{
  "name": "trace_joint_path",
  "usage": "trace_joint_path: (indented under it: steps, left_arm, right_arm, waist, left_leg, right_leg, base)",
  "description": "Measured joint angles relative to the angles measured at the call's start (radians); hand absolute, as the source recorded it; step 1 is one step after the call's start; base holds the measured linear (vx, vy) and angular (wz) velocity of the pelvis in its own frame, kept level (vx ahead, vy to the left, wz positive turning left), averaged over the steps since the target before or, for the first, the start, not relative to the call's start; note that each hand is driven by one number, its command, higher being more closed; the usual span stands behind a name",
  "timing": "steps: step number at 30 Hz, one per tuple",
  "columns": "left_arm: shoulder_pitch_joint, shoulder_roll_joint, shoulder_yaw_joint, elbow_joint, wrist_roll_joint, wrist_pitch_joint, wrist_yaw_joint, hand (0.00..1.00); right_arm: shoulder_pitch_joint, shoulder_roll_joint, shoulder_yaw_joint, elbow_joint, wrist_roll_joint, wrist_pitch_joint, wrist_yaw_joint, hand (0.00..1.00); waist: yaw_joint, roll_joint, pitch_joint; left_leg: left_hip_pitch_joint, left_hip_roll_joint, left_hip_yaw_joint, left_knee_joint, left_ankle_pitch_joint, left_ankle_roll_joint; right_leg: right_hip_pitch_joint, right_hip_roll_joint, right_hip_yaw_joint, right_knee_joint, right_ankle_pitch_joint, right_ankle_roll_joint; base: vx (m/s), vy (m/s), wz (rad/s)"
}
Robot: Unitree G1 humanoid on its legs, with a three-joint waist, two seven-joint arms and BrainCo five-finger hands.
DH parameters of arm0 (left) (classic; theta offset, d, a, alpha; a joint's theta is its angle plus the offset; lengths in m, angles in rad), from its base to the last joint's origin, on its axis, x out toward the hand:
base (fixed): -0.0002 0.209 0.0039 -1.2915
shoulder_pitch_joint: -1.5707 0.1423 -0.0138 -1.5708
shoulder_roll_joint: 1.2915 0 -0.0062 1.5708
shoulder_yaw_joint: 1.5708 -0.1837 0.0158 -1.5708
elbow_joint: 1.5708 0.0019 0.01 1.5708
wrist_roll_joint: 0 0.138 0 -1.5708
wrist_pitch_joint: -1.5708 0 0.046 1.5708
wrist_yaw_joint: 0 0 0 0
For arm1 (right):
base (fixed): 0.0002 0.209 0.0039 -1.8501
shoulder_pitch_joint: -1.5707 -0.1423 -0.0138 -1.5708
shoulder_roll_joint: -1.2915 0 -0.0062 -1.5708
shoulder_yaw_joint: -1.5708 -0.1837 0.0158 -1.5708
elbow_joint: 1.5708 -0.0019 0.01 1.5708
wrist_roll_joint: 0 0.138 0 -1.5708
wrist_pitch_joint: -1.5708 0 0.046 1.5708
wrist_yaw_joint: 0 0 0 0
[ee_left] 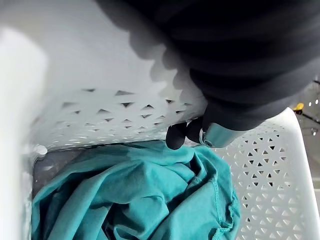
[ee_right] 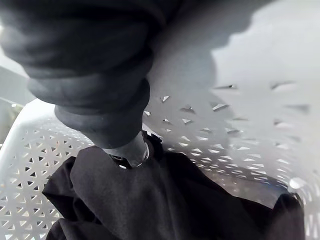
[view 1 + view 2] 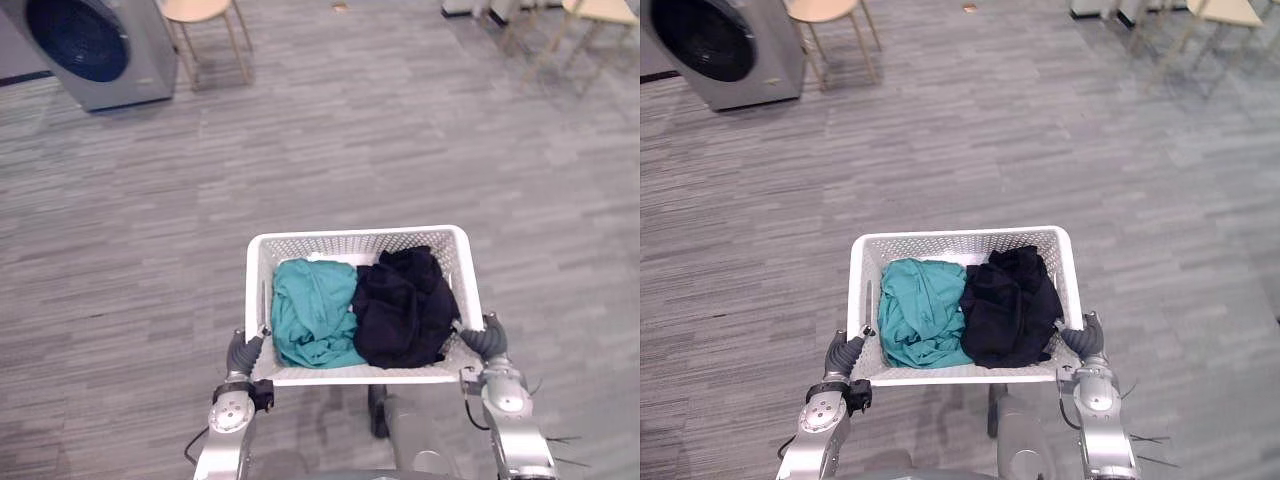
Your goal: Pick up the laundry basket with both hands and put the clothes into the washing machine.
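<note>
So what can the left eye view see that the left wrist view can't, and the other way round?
Left eye view: the washing machine far off at the upper left, a wooden chair beside it, the black clothes in the basket's right half, and the right robot hand on the right rim. Left wrist view: a dark fingertip of the left robot hand, hooked against the inner wall with its triangle holes. Both: the white laundry basket and the teal garment lying in it.
</note>
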State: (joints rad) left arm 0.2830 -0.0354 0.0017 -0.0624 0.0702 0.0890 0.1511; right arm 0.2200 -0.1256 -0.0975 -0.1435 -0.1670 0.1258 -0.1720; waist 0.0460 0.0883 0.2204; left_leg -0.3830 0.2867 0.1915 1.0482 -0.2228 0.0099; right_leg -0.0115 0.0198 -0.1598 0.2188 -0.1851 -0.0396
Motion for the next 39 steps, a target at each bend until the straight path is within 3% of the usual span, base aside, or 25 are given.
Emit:
trace_joint_path:
  steps: [1,3,4,5,6,7,9,10,12,13,15,17,19,20,21,22,24,26,27,29,33,35,36,37,39]
  left_arm:
    - [0.012,-0.001,0.001,-0.018,0.0,-0.007,0.0,1.0]
    - [0.023,-0.006,0.008,-0.027,0.0,-0.014,-0.007,1.0]
    - [0.023,-0.011,0.014,-0.027,0.001,-0.014,-0.009,1.0]
    - [0.023,-0.009,0.018,-0.026,0.001,-0.012,-0.009,1.0]
    - [0.021,-0.002,0.039,-0.026,0.002,-0.011,-0.014,1.0]
    - [0.021,-0.005,0.05,-0.018,0.003,-0.003,-0.018,1.0]
    - [0.031,0.003,0.047,-0.002,0.003,0.012,-0.018,1.0]
    - [0.05,0.012,0.037,0.005,0.002,0.011,-0.018,1.0]
    - [0.046,0.057,0.034,0.017,0.002,0.014,-0.012,1.0]
    - [0.043,0.061,0.034,0.018,0.002,0.015,-0.012,1.0]
    - [0.043,0.06,0.005,0.022,0.002,0.022,-0.01,1.0]
    - [0.04,0.068,-0.003,0.019,0.001,0.012,-0.011,1.0]
    - [0.006,0.083,-0.013,0.03,0.0,0.01,-0.012,1.0]
    - [-0.025,0.093,-0.023,0.04,0.002,0.01,-0.012,1.0]
    - [-0.041,0.104,-0.034,0.058,0.003,0.01,-0.011,1.0]
    - [-0.041,0.089,-0.038,0.09,0.003,0.01,-0.01,1.0]
    - [-0.051,0.039,-0.04,0.12,0.004,0.011,-0.008,1.0]
    - [-0.047,0.026,-0.037,0.121,0.011,0.011,-0.012,1.0]
    - [-0.026,0.029,-0.038,0.11,0.01,0.011,-0.015,1.0]
    - [0.001,0.039,-0.04,0.084,0.001,0.006,-0.014,1.0]
    - [0.022,0.04,-0.039,0.041,-0.02,-0.024,-0.016,1.0]
    - [0.021,0.038,-0.04,0.032,-0.019,-0.024,-0.018,1.0]
    - [0.022,0.038,-0.043,0.032,-0.019,-0.024,-0.019,1.0]
    - [0.021,0.038,-0.045,0.029,-0.017,-0.022,-0.019,1.0]
    - [0.002,0.048,-0.054,0.029,-0.014,-0.009,-0.019,1.0]
  right_arm:
    - [-0.008,-0.003,0.002,0.0,0.001,-0.003,0.001,1.0]
    - [-0.045,-0.015,-0.001,0.023,0.001,-0.002,0.002,1.0]
    - [-0.07,-0.02,0.009,0.06,0.001,-0.002,0.002,1.0]
    - [-0.081,-0.019,0.019,0.081,0.001,-0.002,0.001,1.0]
    - [-0.11,-0.015,0.037,0.127,0.001,-0.002,0.002,1.0]
    - [-0.131,-0.013,0.039,0.164,0.001,-0.002,0.009,1.0]
    - [-0.151,0.011,0.028,0.217,0.0,-0.001,0.023,1.0]
    - [-0.125,0.024,0.034,0.22,-0.001,-0.005,0.024,1.0]
    - [-0.123,0.05,0.04,0.239,-0.003,-0.009,0.022,1.0]
    - [-0.123,0.049,0.04,0.242,-0.006,-0.008,0.022,1.0]
    - [-0.097,0.037,0.035,0.242,-0.02,-0.007,0.022,1.0]
    - [-0.093,0.027,0.036,0.215,-0.02,-0.007,0.022,1.0]
    - [-0.085,0.023,0.027,0.18,-0.02,-0.009,0.022,1.0]
    - [-0.075,0.02,0.017,0.163,-0.021,-0.008,0.021,1.0]
    - [-0.068,0.015,0.015,0.158,-0.022,-0.008,0.019,1.0]
    - [-0.06,0.001,0.016,0.164,-0.023,-0.007,0.019,1.0]
    - [-0.066,-0.025,0.005,0.173,-0.026,0.006,0.019,1.0]
    - [-0.042,-0.028,0.007,0.149,-0.025,0.007,0.019,1.0]
    - [-0.028,-0.024,0.013,0.138,-0.023,0.007,0.017,1.0]
    - [-0.019,-0.013,0.017,0.104,-0.019,0.007,0.0,1.0]
    - [-0.029,-0.02,0.016,0.04,-0.003,0.0,-0.002,1.0]
    - [-0.042,-0.029,0.013,0.046,-0.001,-0.001,-0.002,1.0]
    - [-0.043,-0.034,0.012,0.055,-0.001,-0.001,-0.002,1.0]
    - [-0.051,-0.039,0.013,0.085,-0.001,-0.003,-0.002,1.0]
    - [-0.073,-0.032,0.002,0.139,-0.001,-0.002,-0.002,1.0]
  waist:
    - [0.004,-0.007,0.002]
    - [0.036,0.013,-0.003]
    - [0.061,0.017,-0.005]
    - [0.072,0.013,-0.012]
    - [0.063,-0.024,-0.026]
    - [0.045,-0.036,-0.024]
    - [0.061,-0.067,-0.013]
    - [0.061,-0.079,-0.024]
    - [0.029,-0.13,-0.031]
    - [0.019,-0.131,-0.03]
    - [0.005,-0.082,-0.02]
    - [-0.033,-0.049,-0.025]
    - [-0.059,-0.045,-0.024]
    - [-0.068,-0.069,-0.027]
    - [-0.075,-0.09,-0.036]
    - [-0.09,-0.061,-0.053]
    - [-0.086,0.007,-0.074]
    - [-0.082,0.022,-0.047]
    - [-0.07,0.024,-0.046]
    - [-0.033,0.018,-0.038]
    - [0.018,0.002,-0.036]
    - [0.026,0.002,-0.035]
    - [0.025,0.002,-0.035]
    - [0.026,-0.005,-0.034]
    - [0.017,-0.027,-0.046]
  left_leg:
    - [-0.019,-0.034,0.02,-0.162,-0.003,-0.005]
    - [-0.035,-0.098,0.02,-0.602,0.065,-0.097]
    - [-0.036,-0.097,0.033,-0.664,0.181,-0.104]
    - [-0.03,-0.107,0.042,-0.646,0.222,-0.075]
    - [-0.04,-0.143,0.054,-0.588,0.163,0.024]
    - [-0.048,-0.147,0.074,-0.504,0.113,0.086]
    - [-0.061,-0.153,0.104,-0.321,0.078,0.084]
    - [0.033,-0.183,0.082,-0.448,0.022,0.052]
    - [0.141,-0.257,0.059,-0.506,-0.083,0.074]
    - [0.175,-0.27,0.056,-0.523,-0.096,0.078]
    - [0.38,-0.272,0.035,-0.675,-0.117,0.079]
    - [0.489,-0.256,-0.01,-0.779,-0.117,0.079]
    - [0.568,-0.243,-0.053,-0.841,-0.116,0.078]
    - [0.618,-0.261,-0.081,-0.869,-0.116,0.063]
    - [0.679,-0.269,-0.118,-0.874,-0.138,0.0]
    - [0.727,-0.244,-0.168,-0.85,-0.159,-0.033]
    - [0.683,-0.176,-0.186,-0.709,-0.109,-0.072]
    - [0.532,-0.116,-0.18,-0.313,0.206,-0.124]
    - [0.441,-0.06,-0.168,-0.101,0.262,-0.138]
    - [0.246,0.02,-0.104,0.208,0.165,-0.059]
    - [0.023,0.017,0.053,-0.02,0.009,-0.02]
    - [-0.009,-0.062,0.066,-0.405,0.023,-0.042]
    - [-0.002,-0.098,0.05,-0.624,0.07,-0.101]
    - [0.013,-0.12,0.059,-0.675,0.201,-0.085]
    - [0.0,-0.167,0.071,-0.599,0.153,0.056]
  right_leg:
    - [0.03,-0.009,0.002,-0.023,-0.015,0.011]
    - [0.117,-0.025,0.04,-0.079,-0.058,0.048]
    - [0.157,-0.029,0.089,-0.115,-0.082,0.061]
    - [0.177,-0.041,0.114,-0.128,-0.095,0.061]
    - [0.2,-0.08,0.141,-0.139,-0.098,0.067]
    - [0.197,-0.112,0.18,-0.093,-0.056,0.125]
    - [0.158,-0.134,0.245,0.131,-0.023,0.169]
    - [0.073,-0.145,0.271,0.406,-0.001,0.318]
    - [-0.102,-0.167,0.279,0.832,0.011,0.308]
    - [-0.152,-0.17,0.26,0.906,0.005,0.297]
    - [-0.279,-0.163,0.108,0.897,-0.086,0.107]
    - [-0.381,-0.138,0.017,0.724,-0.11,0.063]
    - [-0.441,-0.095,0.036,0.345,-0.02,0.105]
    - [-0.453,-0.096,0.075,0.083,0.085,0.157]
    - [-0.47,-0.097,0.111,-0.044,0.184,0.153]
    - [-0.458,-0.079,0.142,0.009,0.384,0.079]
    - [-0.46,-0.036,0.098,0.111,0.325,0.047]
    - [-0.347,-0.02,0.046,0.157,0.201,0.023]
    - [-0.271,-0.007,0.029,0.126,0.165,0.012]
    - [-0.09,0.022,0.02,0.029,0.125,-0.003]
    - [0.103,0.004,0.03,-0.131,0.087,0.016]
    - [0.171,-0.042,0.028,-0.154,0.039,0.052]
    - [0.218,-0.067,0.025,-0.174,0.012,0.079]
    - [0.26,-0.088,0.027,-0.199,-0.011,0.108]
    - [0.295,-0.143,0.023,-0.208,0.002,0.136]
  base:
    - [0.69,0.11,-0.04]
    - [0.63,0.171,-0.42]
    - [0.53,0.192,-0.69]
    - [0.7,0.259,-0.58]
    - [0.77,0.282,-0.17]
    - [0.94,0.365,-0.04]
    - [0.84,0.356,-0.31]
    - [0.61,0.251,-0.41]
    - [0.57,0.136,0.07]
    - [0.68,0.084,0.16]
    - [0.71,0.073,0.0]
    - [0.72,0.033,0.46]
    - [0.76,-0.064,0.72]
    - [0.8,-0.178,0.86]
    - [1.2,-0.296,1.06]
    - [0.89,-0.228,0.75]
    - [0.79,-0.199,0.41]
    - [0.89,-0.253,0.44]
    - [0.72,-0.2,0.33]
    - [0.65,-0.145,0.09]
    - [0.63,-0.009,0.01]
    - [0.7,0.188,0.06]
    - [0.65,0.24,0.05]
    - [0.64,0.241,0.06]
    - [0.6,0.258,0.24]
